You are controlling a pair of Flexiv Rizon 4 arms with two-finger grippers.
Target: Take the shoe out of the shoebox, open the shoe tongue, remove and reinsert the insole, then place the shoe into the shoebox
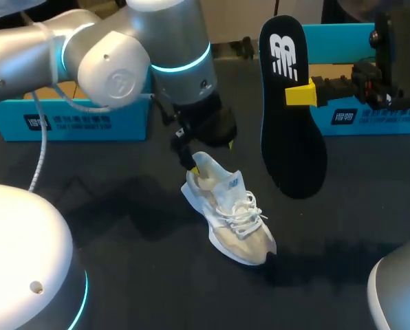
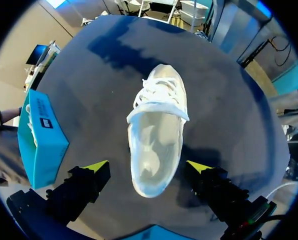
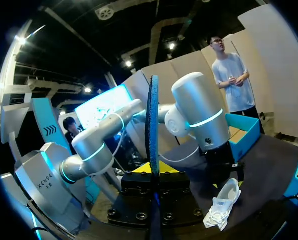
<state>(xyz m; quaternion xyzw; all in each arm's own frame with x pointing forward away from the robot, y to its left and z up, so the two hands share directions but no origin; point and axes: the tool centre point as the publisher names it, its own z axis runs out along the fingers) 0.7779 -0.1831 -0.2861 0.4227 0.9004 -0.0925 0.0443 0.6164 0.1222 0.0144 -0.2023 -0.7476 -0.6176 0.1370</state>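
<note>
A white and beige shoe (image 1: 231,218) lies on the dark table, toe toward the front right. In the left wrist view the shoe (image 2: 156,135) is seen from above, its inside bare. My left gripper (image 1: 208,152) hangs open just over the heel, its yellow fingertips (image 2: 96,166) on either side of the heel without touching it. My right gripper (image 1: 301,93) is shut on a black insole (image 1: 289,110) held up in the air, right of the shoe. In the right wrist view the insole (image 3: 153,145) stands edge-on between the fingers, with the shoe (image 3: 223,205) on the table beyond it.
A blue shoebox (image 1: 74,117) stands at the back left behind my left arm, seen also as the shoebox (image 2: 41,140) beside the left gripper. A second blue box (image 1: 360,75) stands at the back right by my right arm.
</note>
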